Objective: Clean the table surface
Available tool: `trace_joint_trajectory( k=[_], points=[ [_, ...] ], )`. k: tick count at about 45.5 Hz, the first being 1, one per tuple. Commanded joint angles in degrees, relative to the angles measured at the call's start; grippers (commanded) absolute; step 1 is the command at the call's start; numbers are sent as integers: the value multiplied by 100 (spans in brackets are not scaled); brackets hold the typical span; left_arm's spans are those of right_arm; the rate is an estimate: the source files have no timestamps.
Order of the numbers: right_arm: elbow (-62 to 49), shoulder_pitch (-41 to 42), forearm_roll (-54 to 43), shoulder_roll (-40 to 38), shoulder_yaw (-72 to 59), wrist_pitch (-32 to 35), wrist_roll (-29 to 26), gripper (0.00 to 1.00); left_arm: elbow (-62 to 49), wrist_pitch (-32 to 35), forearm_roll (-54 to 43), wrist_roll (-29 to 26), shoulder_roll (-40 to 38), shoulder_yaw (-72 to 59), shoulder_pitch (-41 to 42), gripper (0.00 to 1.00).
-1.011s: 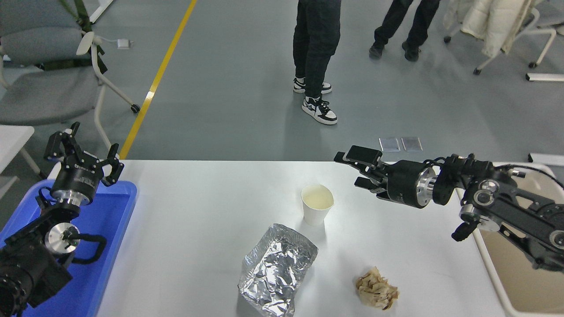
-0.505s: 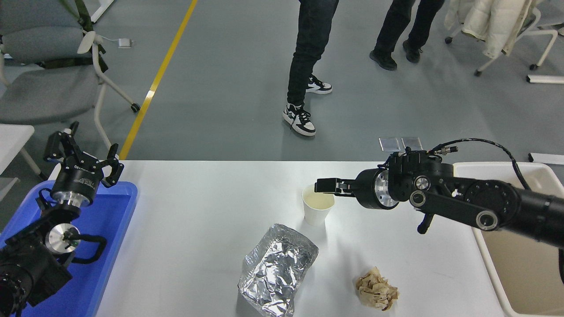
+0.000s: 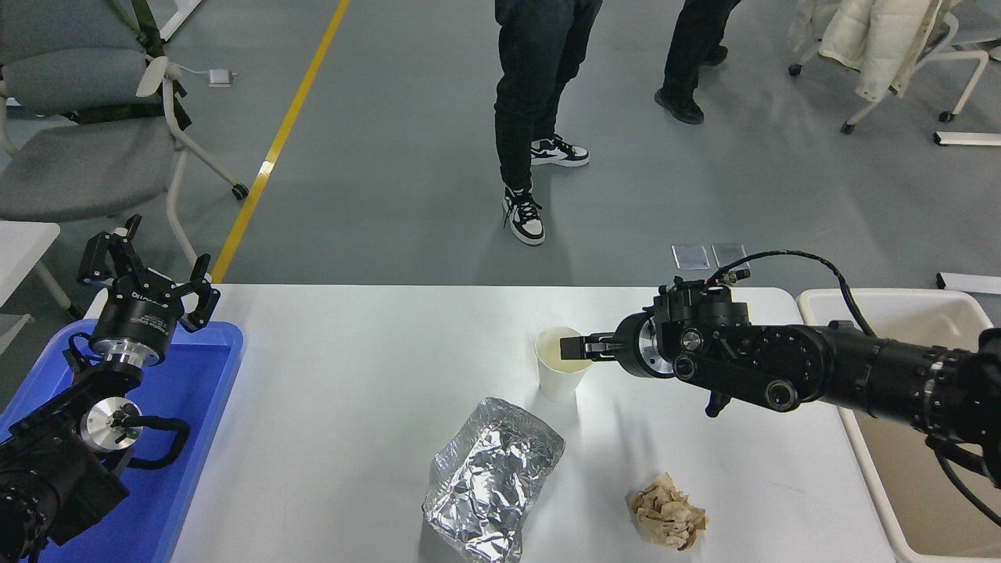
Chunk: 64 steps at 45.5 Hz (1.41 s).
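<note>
no legible writing anywhere. right gripper has come left since a moment ago, tip over the paper cup rim mid table surface; its opening is unclear.

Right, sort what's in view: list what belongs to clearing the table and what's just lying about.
Belongs to the job:
- table surface
- paper cup, with the right gripper at its rim
- foil bag
- crumpled brown paper
- beige bin
- blue tray, left gripper parked over it

Just lying about:
- grey chair
- chair with white coat
- people standing
</note>
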Motion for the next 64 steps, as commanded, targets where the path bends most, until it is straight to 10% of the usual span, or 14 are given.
trace_joint_trajectory(
  k=[1, 24, 34, 64],
  points=[
    [-288, 21, -6, 233, -105, -106, 13, 97, -1, -4, -1, 0, 0, 0, 0, 100],
    [-507, -208, -15, 303, -122, -370, 30, 73, -1, -4, -1, 0, 0, 8, 0, 100],
    [-542, -243, 2, 339, -122, -317, 30, 0, -1, -4, -1, 0, 0, 0, 0, 100],
    [344, -50, 108, -399, 572, -124, 39, 0, 7, -13, -1, 0, 0, 0, 0, 100]
  ],
)
